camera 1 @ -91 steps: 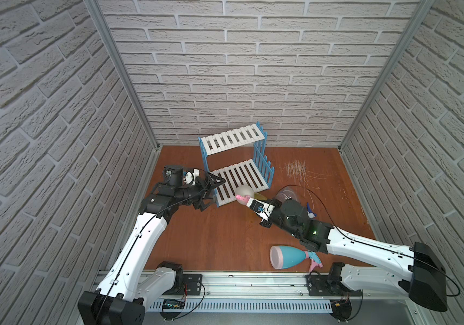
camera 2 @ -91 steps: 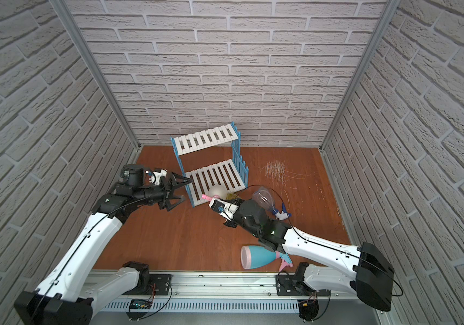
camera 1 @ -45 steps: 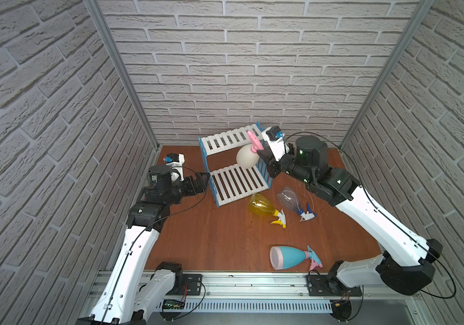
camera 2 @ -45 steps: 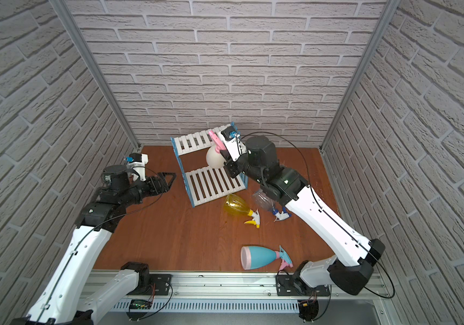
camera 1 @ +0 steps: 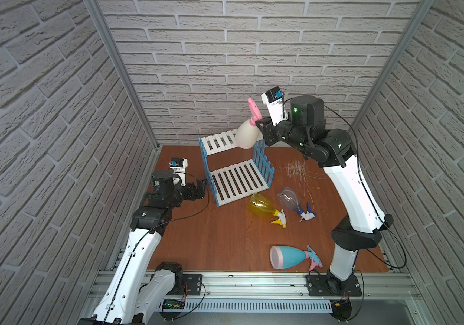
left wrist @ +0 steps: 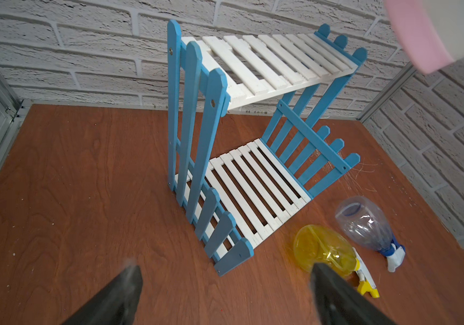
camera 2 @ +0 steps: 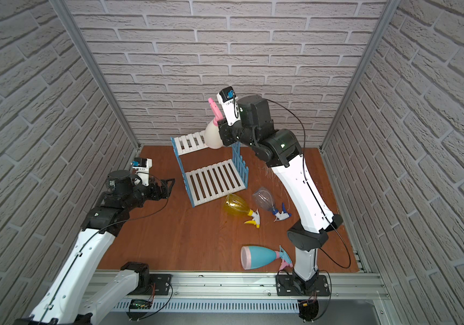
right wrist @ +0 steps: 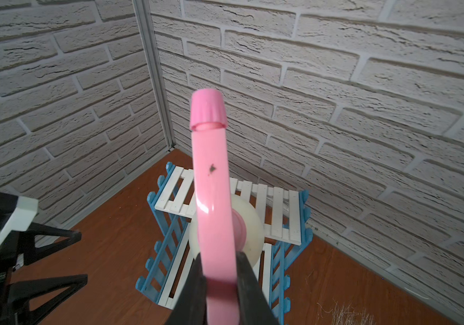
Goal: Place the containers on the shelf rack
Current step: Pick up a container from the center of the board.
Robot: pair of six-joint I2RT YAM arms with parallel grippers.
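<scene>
My right gripper (camera 1: 261, 123) (camera 2: 221, 123) (right wrist: 216, 261) is shut on the pink trigger (right wrist: 212, 197) of the cream-white container (camera 1: 246, 136) (camera 2: 212, 138). The bottle hangs upright just above the right end of the shelf rack's top shelf. The shelf rack (camera 1: 236, 180) (camera 2: 214, 180) (left wrist: 256, 180) (right wrist: 281, 213) stands at the back with both shelves bare. On the floor in front of it, the yellow container (camera 1: 259, 205) (camera 2: 235, 205) (left wrist: 323, 247), the clear one (camera 1: 290, 198) (camera 2: 264, 198) (left wrist: 366, 222) and the teal one (camera 1: 288, 256) (camera 2: 257, 256) lie on their sides. My left gripper (camera 1: 201, 188) (camera 2: 169, 185) (left wrist: 225, 270) is open and empty, left of the rack.
Brick walls close in the back and both sides. A metal rail (camera 1: 253, 281) runs along the front edge. Fine scratch marks (camera 1: 295, 168) show on the wooden floor right of the rack. Bare floor lies between the rack and the teal bottle.
My right arm has lifted the cream-white bottle from the floor to above the top shelf. My left gripper has drawn back from the rack's left side, still open.
</scene>
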